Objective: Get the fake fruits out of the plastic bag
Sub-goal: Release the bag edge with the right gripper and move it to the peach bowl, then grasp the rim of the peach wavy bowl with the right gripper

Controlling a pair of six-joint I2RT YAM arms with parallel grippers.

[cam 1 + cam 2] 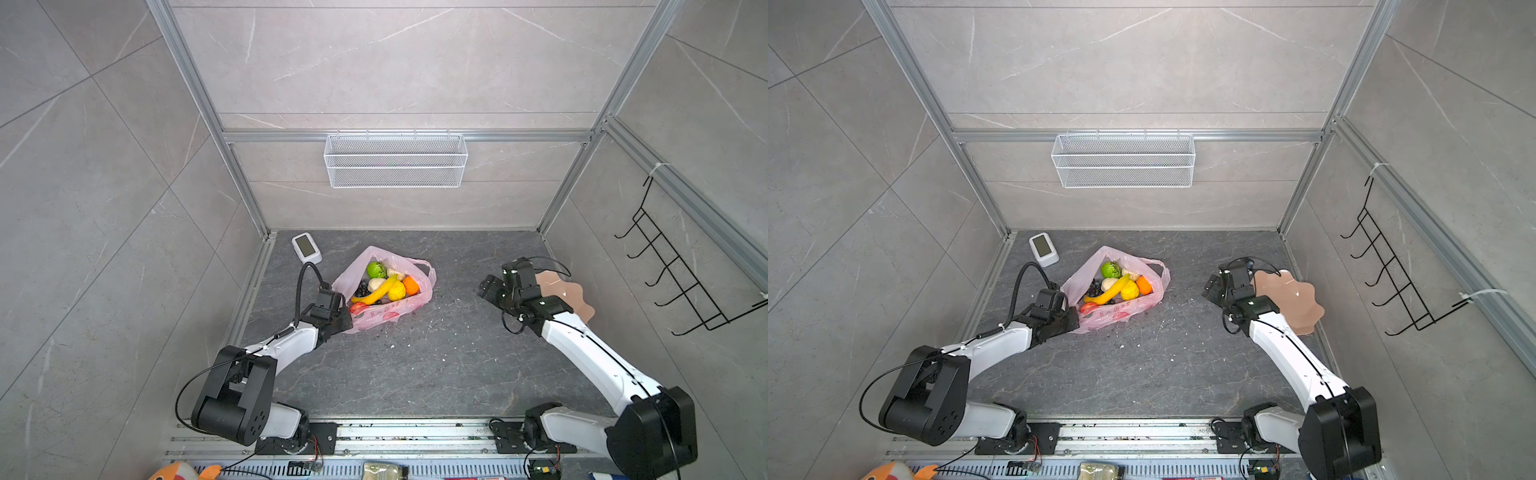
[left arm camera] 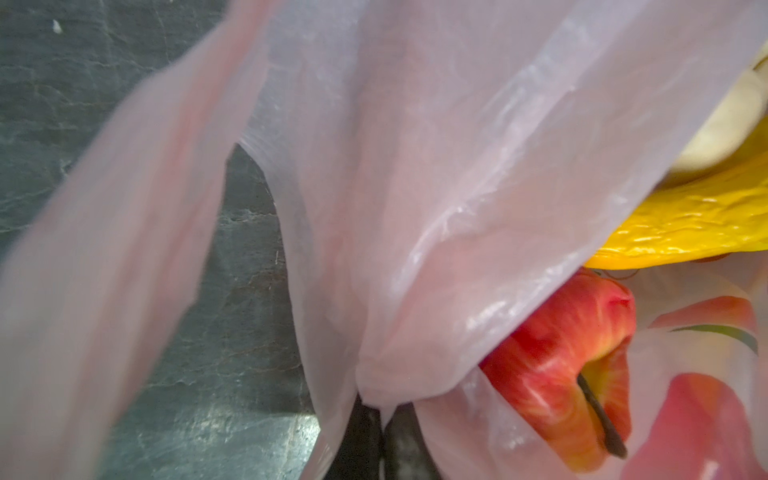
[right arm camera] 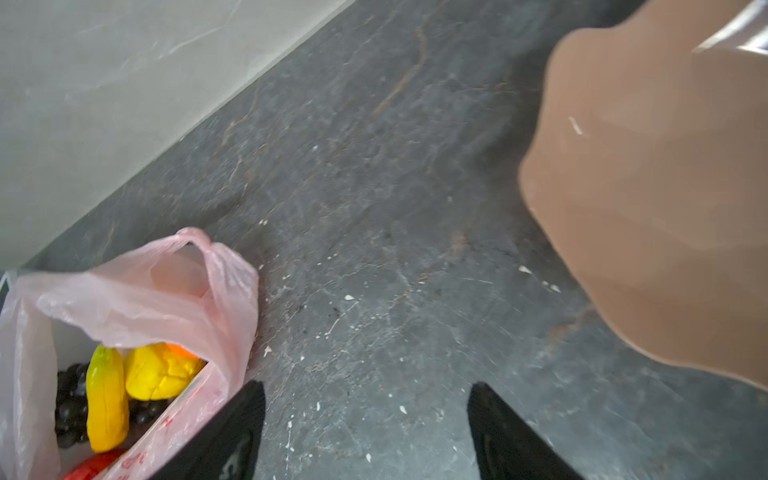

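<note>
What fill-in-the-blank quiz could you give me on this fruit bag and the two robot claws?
The left gripper is ____ on the pink plastic bag.
The yellow banana lies ____ the bag.
The right gripper, jaws open, holds ____.
The peach scalloped plate lies beside the ____ arm.
Missing: shut; inside; nothing; right.

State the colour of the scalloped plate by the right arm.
Plain peach; the plate shows best in a top view.
</note>
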